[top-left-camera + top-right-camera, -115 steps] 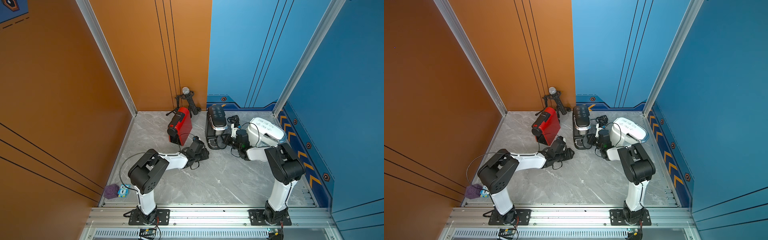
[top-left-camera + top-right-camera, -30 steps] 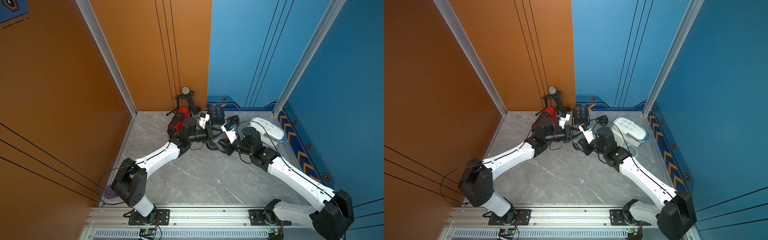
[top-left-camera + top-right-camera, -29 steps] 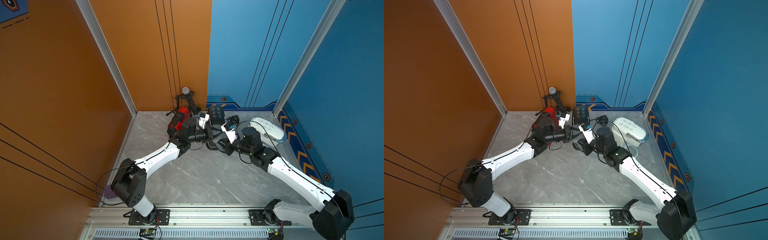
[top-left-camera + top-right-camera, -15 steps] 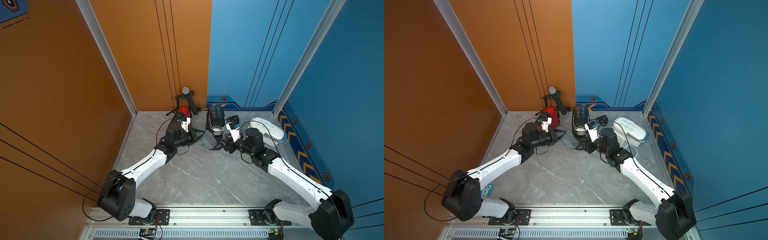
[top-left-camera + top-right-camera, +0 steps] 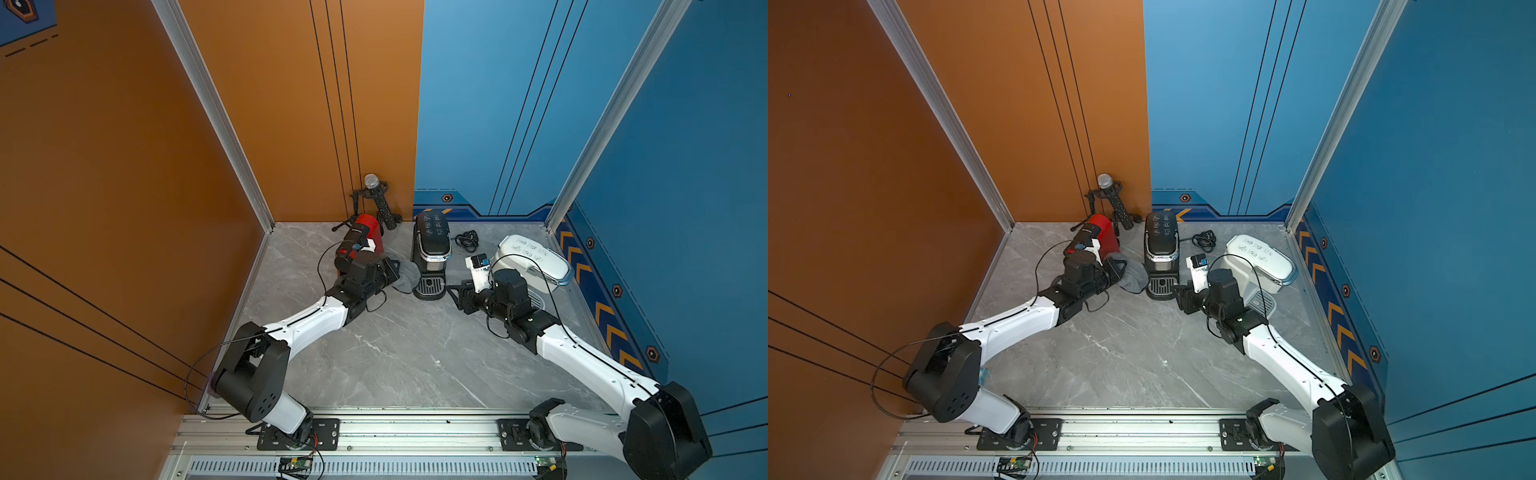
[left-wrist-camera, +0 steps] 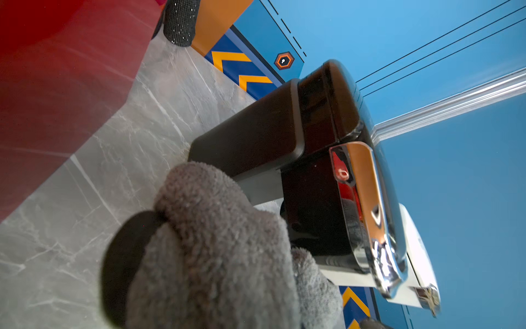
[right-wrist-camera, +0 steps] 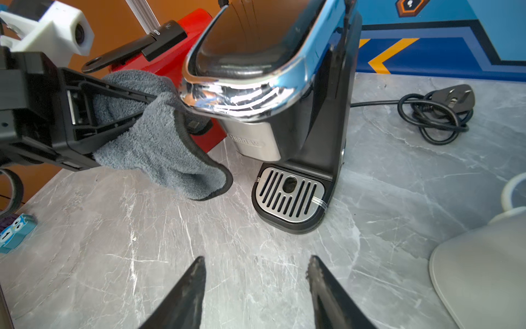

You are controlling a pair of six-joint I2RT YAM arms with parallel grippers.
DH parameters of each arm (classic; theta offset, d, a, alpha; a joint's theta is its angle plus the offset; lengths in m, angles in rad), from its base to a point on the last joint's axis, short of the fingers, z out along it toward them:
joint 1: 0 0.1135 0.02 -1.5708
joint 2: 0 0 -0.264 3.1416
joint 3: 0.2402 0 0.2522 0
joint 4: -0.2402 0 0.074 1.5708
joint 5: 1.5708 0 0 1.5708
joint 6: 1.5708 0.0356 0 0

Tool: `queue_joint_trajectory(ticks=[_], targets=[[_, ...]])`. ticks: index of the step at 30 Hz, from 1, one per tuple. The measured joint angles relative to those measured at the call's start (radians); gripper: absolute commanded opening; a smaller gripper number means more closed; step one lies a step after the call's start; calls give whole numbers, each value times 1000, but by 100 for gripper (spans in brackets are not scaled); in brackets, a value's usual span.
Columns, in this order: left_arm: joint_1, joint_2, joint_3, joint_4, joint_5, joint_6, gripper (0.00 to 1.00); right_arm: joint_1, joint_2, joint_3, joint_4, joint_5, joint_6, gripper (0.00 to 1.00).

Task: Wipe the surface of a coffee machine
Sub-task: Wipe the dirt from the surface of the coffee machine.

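One grey cloth (image 5: pixel 406 277) is pinched by the left end effector (image 7: pixel 142 106) (beside the coffee machine (image 5: pixel 432 249)); right end effector (image 7: pixel 256 259) gapes empty.

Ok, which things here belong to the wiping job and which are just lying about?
Job: cloth, held by left gripper; black machine beside it; right gripper, open.
Lying about: red machine, white machine, microphone, cord, owl toy.

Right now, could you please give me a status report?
Left end effector shut on grey cloth; right end effector open. Cloth beside black coffee machine. Red machine close alongside.
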State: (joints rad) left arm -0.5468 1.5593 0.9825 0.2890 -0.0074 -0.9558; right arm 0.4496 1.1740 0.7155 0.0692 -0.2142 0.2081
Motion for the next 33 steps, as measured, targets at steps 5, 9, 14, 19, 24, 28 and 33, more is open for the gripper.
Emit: queue_joint_trajectory(ticks=[5,9,14,19,24,28,33], targets=[[-41,106,132,4,-82,15,0,0,-29,-27,15,3,11,59],[-53,177,195,6,-132,17,0,1,-52,-34,30,3,23,59],[-62,257,237,6,-172,13,0,1,-62,-52,50,3,30,59],[-82,340,264,7,-174,-10,0,1,-62,-65,59,3,33,59],[-126,385,275,8,-172,-41,0,1,-71,-76,67,3,33,59],[-158,401,275,38,-167,-86,0,1,-79,-82,74,3,34,59],[-168,423,273,108,-167,-150,0,1,-79,-86,75,3,37,59]])
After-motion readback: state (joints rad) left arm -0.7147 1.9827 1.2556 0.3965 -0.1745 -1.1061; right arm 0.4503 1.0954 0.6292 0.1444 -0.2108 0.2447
